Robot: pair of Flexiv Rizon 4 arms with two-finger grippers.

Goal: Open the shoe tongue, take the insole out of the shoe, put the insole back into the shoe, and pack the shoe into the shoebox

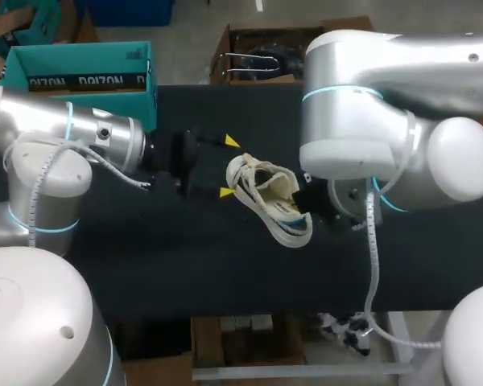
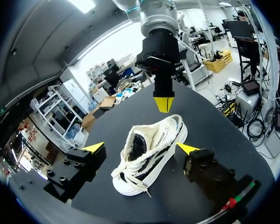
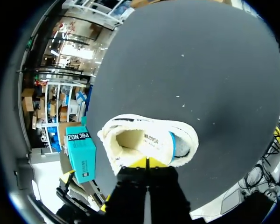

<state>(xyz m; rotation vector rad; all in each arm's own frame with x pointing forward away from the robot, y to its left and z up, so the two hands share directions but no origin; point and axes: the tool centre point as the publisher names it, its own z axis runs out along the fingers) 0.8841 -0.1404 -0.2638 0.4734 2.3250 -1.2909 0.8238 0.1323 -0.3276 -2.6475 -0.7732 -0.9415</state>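
A white sneaker (image 1: 270,199) with black stripes and loose laces hangs above mid-table, toe toward my left arm. My left gripper (image 1: 229,167) is open, and its yellow tips stand on either side of the sneaker (image 2: 149,151) near the laces. In the left wrist view that gripper (image 2: 140,148) has a finger close to each flank. My right gripper (image 3: 147,163) is shut, its tips pressed together at the side rim of the sneaker's opening. The rim is pinched between them. The shoe's cream inside shows. The teal shoebox (image 1: 80,76) stands open at the back left.
The black tabletop (image 1: 185,265) stretches wide in front of the sneaker. My right arm's bulky body (image 1: 370,121) hangs over the back right of the table and hides most of the right gripper in the head view.
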